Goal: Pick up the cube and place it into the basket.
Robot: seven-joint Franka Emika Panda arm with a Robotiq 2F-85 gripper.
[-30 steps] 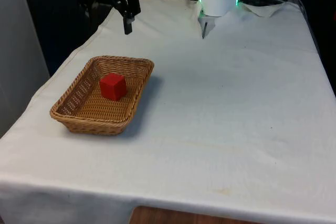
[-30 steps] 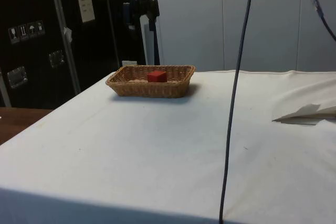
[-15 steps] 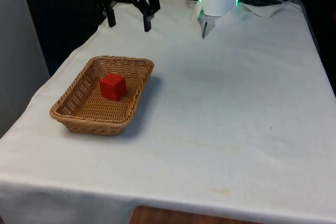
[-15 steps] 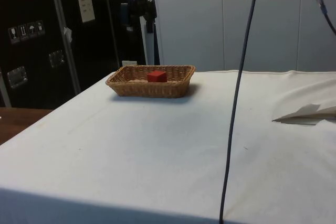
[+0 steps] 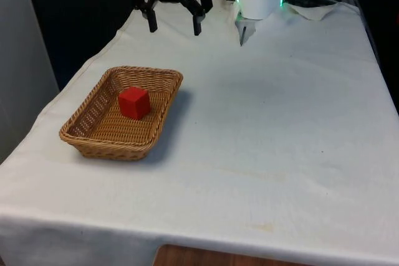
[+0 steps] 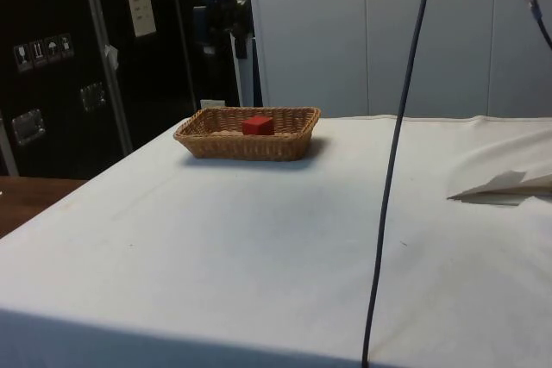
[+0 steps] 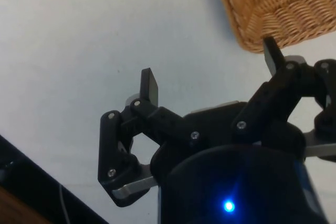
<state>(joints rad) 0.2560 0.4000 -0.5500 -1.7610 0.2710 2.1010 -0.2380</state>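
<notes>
1. Red and sharp-edged, the cube (image 5: 134,103) sits on the floor of the basket (image 5: 84,138), roughly mid-way along it, with one corner turned toward the front camera. In the side view the cube (image 6: 257,125) shows just above the woven rim.
2. The basket is a shallow rectangular wicker tray with flared walls, standing on the white cloth (image 5: 280,129) toward the front view's left. From the side camera the basket (image 6: 216,142) stands flat near the table's far edge.
3. The gripper (image 5: 174,26) hangs in the air beyond the basket, well apart from it and above the far part of the table, near the front view's left. Its two fingers are spread wide with nothing between them.
4. In the wrist view the gripper (image 7: 212,72) is likewise released, one fingertip (image 7: 149,85) over bare cloth and the other close to a corner of the basket (image 7: 273,3).
5. In the side view the gripper (image 6: 220,28) appears high behind the basket, against the dark cabinets.
6. A black cable (image 6: 392,170) hangs down across the side view, in front of the table.
</notes>
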